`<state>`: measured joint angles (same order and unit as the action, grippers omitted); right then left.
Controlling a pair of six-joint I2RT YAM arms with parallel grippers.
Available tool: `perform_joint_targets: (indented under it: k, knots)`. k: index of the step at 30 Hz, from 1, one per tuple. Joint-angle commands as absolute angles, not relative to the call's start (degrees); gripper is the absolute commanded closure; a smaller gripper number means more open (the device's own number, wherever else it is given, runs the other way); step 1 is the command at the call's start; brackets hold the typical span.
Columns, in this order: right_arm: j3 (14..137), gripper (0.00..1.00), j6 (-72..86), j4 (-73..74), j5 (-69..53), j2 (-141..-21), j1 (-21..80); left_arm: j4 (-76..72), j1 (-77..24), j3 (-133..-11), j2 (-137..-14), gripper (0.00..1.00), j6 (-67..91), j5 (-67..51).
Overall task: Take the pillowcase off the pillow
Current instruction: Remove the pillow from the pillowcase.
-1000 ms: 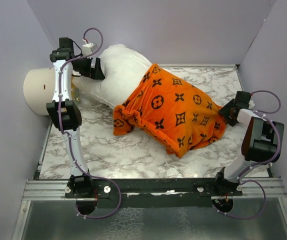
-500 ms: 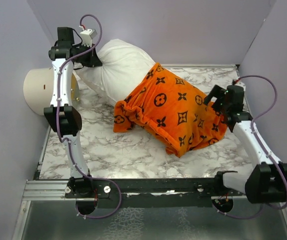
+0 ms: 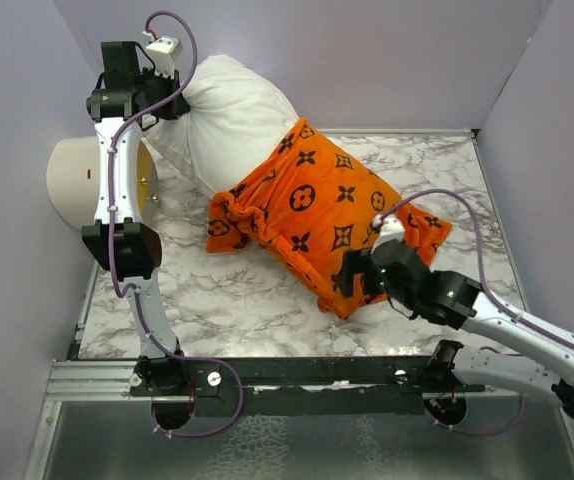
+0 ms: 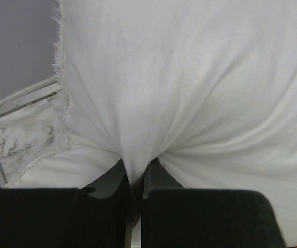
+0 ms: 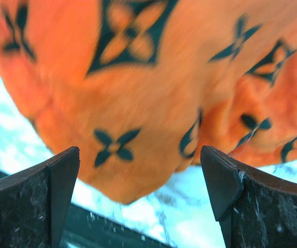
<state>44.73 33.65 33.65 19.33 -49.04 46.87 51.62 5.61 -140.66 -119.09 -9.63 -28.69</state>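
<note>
The white pillow (image 3: 232,115) sticks out of the orange pillowcase (image 3: 317,215) at the back left of the marble table. Its bare end is lifted off the table. My left gripper (image 3: 172,100) is shut on a pinch of the pillow's white fabric (image 4: 190,93), which bunches between the fingers of that left gripper (image 4: 135,173). My right gripper (image 3: 352,275) is open at the near corner of the pillowcase. In the right wrist view the pillowcase (image 5: 153,77) hangs just ahead of the right gripper (image 5: 139,160), its lower corner between the two spread fingers, touching neither.
A cream cylinder (image 3: 82,182) lies at the left edge, beside the left arm. The marble table (image 3: 267,310) ends at a metal rail (image 3: 307,375) along the near side. Purple walls close the left, back and right.
My left gripper has shut on the pillow's bare end and raised it up and back. The right arm has swung from the right side to the pillowcase's near corner, its jaws opening wide.
</note>
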Motion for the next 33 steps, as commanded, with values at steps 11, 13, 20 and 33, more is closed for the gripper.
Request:
perform_joint_targets:
  k: [11, 13, 20, 33]
  knots:
    - [54.4, 0.01, 42.3, 47.9, 41.2, -76.6, 74.5, 38.2, 6.2, -140.2, -112.0, 1.00, -13.5, -23.5]
    - [54.7, 0.04, 41.0, 46.5, 41.3, -78.7, 74.5, 38.3, 6.2, -141.1, -112.0, 1.00, -13.9, -23.4]
    - [60.0, 0.41, 43.3, 48.8, 44.8, -87.2, 74.6, 37.0, 6.2, -141.7, -111.1, 1.00, -13.8, -23.1]
    - [46.7, 0.99, 58.8, 47.7, 37.1, -76.7, 72.7, 29.6, 6.2, -141.2, -108.8, 1.00, -15.8, -16.7]
